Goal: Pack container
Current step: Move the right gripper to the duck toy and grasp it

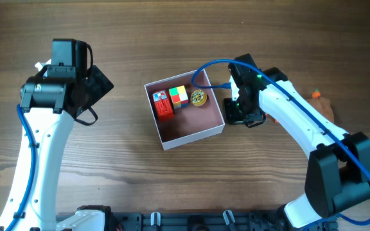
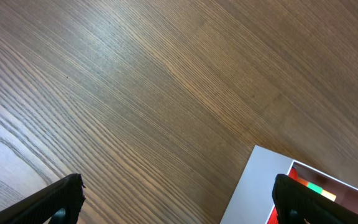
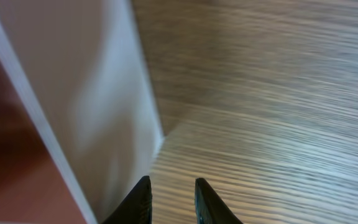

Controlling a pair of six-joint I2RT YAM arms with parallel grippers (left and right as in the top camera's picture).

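The container [image 1: 192,137] is a square white-walled box with a dusty-pink floor at the middle of the table. Along its far side lie a red block [image 1: 163,104], a multi-coloured cube [image 1: 179,96] and a small round gold piece [image 1: 198,97]. My right gripper [image 1: 241,115] sits just outside the container's right wall. In the right wrist view the gripper [image 3: 171,182] is open by a narrow gap, nothing between its fingers, beside the white wall [image 3: 104,93]. My left gripper [image 2: 179,186] is wide open over bare wood, left of the container's corner [image 2: 260,180].
A small orange object [image 1: 315,94] and a brownish patch [image 1: 327,107] lie at the far right, behind my right arm. A blue cable [image 1: 207,67] loops over the container's far right corner. A black rail [image 1: 191,221] runs along the table's front edge.
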